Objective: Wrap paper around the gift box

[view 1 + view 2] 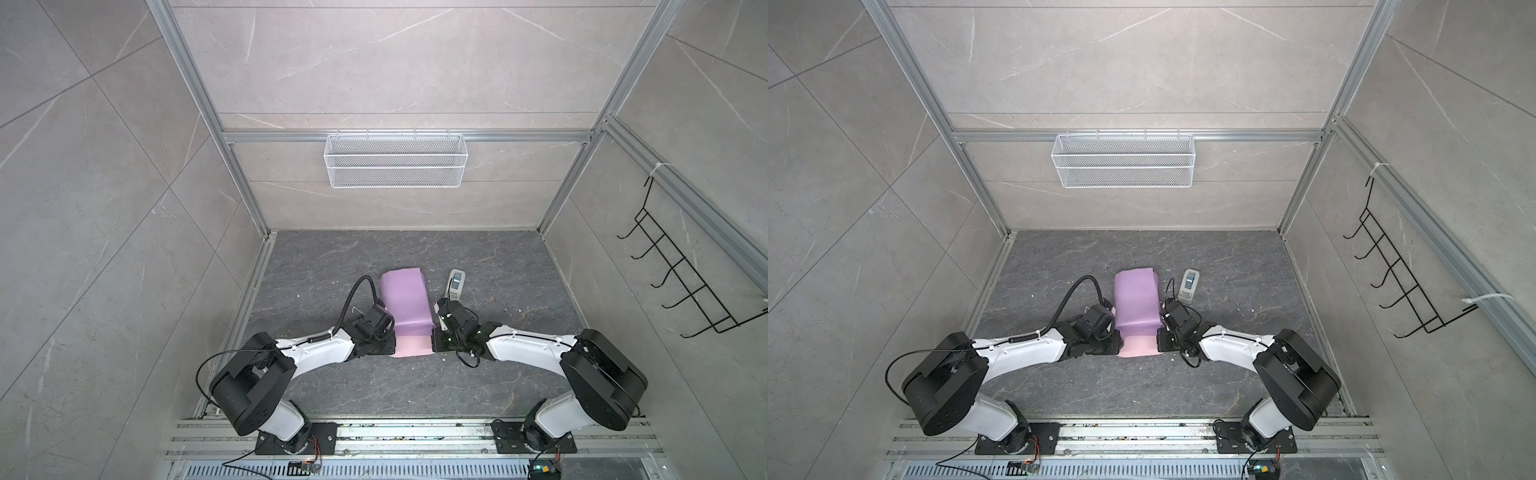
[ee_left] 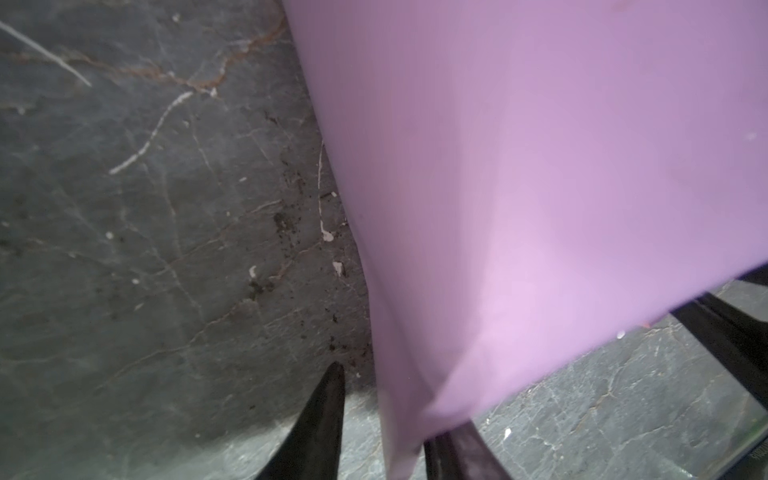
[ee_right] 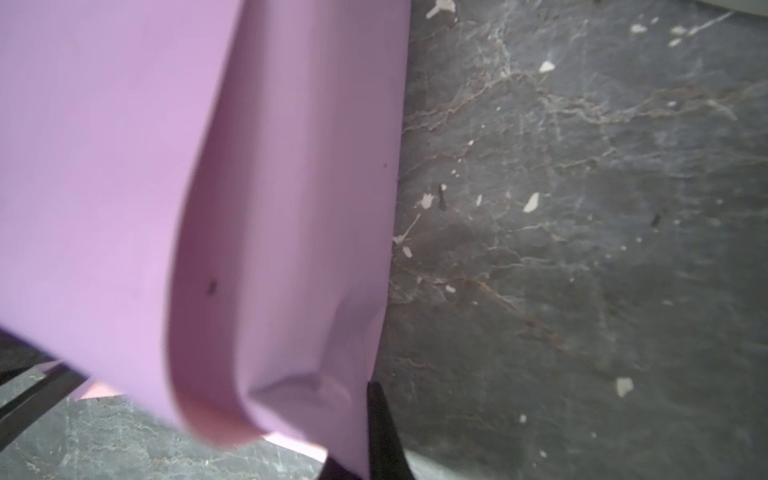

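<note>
Finding: robotics laboratory test cell. Evidence: a bare aluminium-profile frame [image 1: 399, 136] carrying a white wire-mesh basket [image 1: 395, 166], with grey marble-look wall panels [image 1: 415, 62] behind that basket. Below the basket is a dark grey stone-pattern desk [image 1: 498, 270]. Farthest from the basket, two white-and-black robot arms [image 1: 320, 353] are bolted to slotted aluminium rails [image 1: 415, 436].

Left arm [image 1: 316, 353]: stretched low; left end effector [image 2: 399, 399] at the near left edge of the paper [image 1: 405, 303], jaws parted either side of the sheet.
Right arm [image 1: 528, 345]: mirrored; right end effector [image 3: 365, 415] pinched on the paper's near right edge.
</note>
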Controlling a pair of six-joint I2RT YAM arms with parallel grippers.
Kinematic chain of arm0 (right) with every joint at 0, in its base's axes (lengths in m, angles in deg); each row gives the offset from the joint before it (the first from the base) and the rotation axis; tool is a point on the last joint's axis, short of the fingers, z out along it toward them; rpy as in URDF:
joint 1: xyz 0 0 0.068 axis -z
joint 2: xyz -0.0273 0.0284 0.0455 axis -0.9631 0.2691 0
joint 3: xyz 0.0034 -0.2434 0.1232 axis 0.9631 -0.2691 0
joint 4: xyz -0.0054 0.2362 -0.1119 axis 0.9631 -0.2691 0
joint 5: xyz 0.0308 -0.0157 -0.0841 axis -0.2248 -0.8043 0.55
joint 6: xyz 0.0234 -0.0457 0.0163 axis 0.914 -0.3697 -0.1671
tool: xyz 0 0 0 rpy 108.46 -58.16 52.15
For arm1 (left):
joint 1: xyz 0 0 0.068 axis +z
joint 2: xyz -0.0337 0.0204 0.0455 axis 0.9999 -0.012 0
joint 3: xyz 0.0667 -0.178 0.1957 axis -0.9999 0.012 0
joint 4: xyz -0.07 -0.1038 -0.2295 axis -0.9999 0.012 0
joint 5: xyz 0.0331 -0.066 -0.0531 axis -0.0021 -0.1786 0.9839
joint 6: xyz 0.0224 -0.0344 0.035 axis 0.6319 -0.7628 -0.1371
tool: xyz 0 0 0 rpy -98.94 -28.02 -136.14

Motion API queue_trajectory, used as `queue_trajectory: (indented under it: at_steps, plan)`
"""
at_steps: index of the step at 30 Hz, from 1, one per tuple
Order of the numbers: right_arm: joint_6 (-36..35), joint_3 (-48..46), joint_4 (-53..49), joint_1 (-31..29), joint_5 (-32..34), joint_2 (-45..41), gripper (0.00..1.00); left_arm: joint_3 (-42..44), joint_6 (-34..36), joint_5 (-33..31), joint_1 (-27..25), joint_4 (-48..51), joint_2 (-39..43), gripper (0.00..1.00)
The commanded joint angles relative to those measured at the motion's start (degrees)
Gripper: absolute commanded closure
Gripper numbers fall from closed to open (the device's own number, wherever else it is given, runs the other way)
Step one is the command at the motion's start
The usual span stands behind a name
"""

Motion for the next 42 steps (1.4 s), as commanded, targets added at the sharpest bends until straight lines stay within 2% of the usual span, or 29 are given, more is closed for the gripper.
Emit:
queue_trajectory:
  at_steps: [1,6,11,14,21,23,29,42]
  plan:
    - [0.5,1.3,-1.3,-0.4,1.3,0.4,0.92,-1.0,-0.5,0.1,-0.2,-0.1,-1.2,0.77]
    - [0.2,0.7,-1.8,-0.4,1.1,-0.4,0.85,-2.4,0.0,-0.1,-0.1,0.0,-2.9,0.90]
    - [0.0,-1.0,-2.1,-0.4,-0.4,-2.7,0.73,-2.3,0.0,-0.2,-0.1,0.1,-2.5,0.98]
    - [0.5,-2.1,-1.7,-0.4,-1.9,-3.5,0.69,-2.3,0.0,-0.2,-0.1,0.1,-2.4,1.00]
    - [1.3,-2.8,0.2,-0.6,-3.0,-2.5,0.68,-2.4,0.0,-0.2,-0.1,0.1,-2.5,1.00]
    - [1.2,-2.2,0.2,-0.8,-3.0,-1.7,0.71,-2.4,0.0,-0.2,-0.1,0.2,-2.5,1.00]
    - [0.7,-1.2,-1.3,-0.9,-1.2,-0.2,0.87,-2.5,0.1,-0.2,-0.1,0.2,-2.5,1.00]
    - [0.8,0.1,-2.1,-0.9,-0.3,0.1,1.00,-2.8,0.3,-0.5,-0.2,0.7,-2.6,1.00]
